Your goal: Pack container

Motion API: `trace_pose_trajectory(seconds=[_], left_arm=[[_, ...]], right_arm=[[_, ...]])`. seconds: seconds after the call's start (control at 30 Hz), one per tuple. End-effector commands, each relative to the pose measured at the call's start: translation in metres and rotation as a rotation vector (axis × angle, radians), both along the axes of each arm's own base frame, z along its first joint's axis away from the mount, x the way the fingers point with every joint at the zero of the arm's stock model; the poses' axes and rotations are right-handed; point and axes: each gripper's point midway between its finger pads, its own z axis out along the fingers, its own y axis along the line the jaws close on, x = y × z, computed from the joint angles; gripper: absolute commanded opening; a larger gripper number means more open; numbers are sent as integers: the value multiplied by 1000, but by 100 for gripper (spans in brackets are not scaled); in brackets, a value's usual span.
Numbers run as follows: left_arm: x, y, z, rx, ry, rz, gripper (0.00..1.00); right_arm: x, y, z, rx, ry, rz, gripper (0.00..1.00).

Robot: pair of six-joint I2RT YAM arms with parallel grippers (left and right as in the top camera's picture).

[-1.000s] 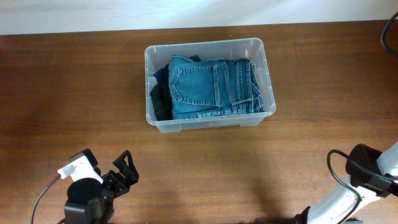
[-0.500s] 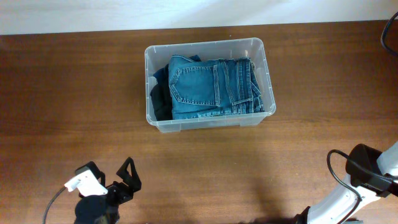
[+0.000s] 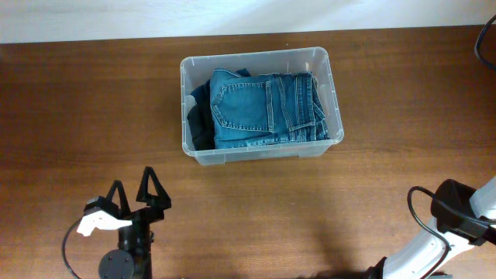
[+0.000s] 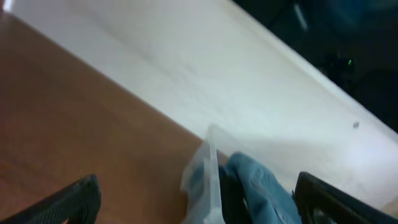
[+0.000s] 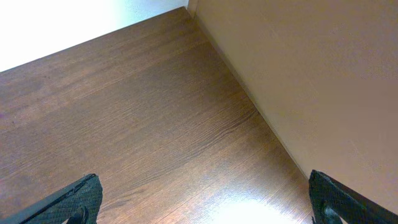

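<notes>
The clear plastic container [image 3: 184, 108] is sitting on the wooden bench [image 3: 77, 116], close to the far edge and about midway along it. Folded blue jeans [image 3: 267, 108] are lying inside, filling the middle and right of it, back pocket facing up. A dark garment [image 3: 200, 116] is lying beside them against the left wall.

The left claw [image 3: 133, 192] is hovering near the near edge, left of the middle and well apart from the container. Its two fingers are spreading wide with nothing between them, and they are pointing toward the far edge. Its own camera is catching a blurred corner of the container [image 4: 202, 174], with the jeans [image 4: 255, 186] showing over the rim.

The right arm [image 3: 453, 225] is resting at the near right corner, a black cable looping off it. The right claw [image 5: 202, 202] is also gaping open and holding nothing, and its camera is looking down on wood grain by a corner of the bench.
</notes>
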Motion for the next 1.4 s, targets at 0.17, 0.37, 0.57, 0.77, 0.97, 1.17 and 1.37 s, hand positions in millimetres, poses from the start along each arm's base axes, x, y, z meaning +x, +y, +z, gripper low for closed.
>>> trace_pose_trajectory(seconds=[0.17, 0.37, 0.57, 0.77, 0.97, 1.17, 1.37], left_arm=[[3, 7, -9, 127, -20, 46, 99], [4, 7, -20, 216, 34, 47, 99], [5, 9, -48, 257, 132, 43, 100], [5, 15, -48, 386, 153, 64, 99], [4, 17, -48, 405, 158, 72, 99], [4, 17, -49, 405, 160, 74, 99], [4, 17, -49, 405, 159, 74, 99]], right_arm=[[-2, -1, -2, -1, 9, -9, 98], [-2, -1, -1, -1, 9, -9, 99], [-2, -1, -1, -1, 9, -9, 98], [-2, -1, -1, -1, 9, -9, 98], [-2, -1, -1, -1, 9, -9, 98], [-2, -1, -1, -1, 9, -9, 98], [-2, -1, -1, -1, 9, -9, 98]])
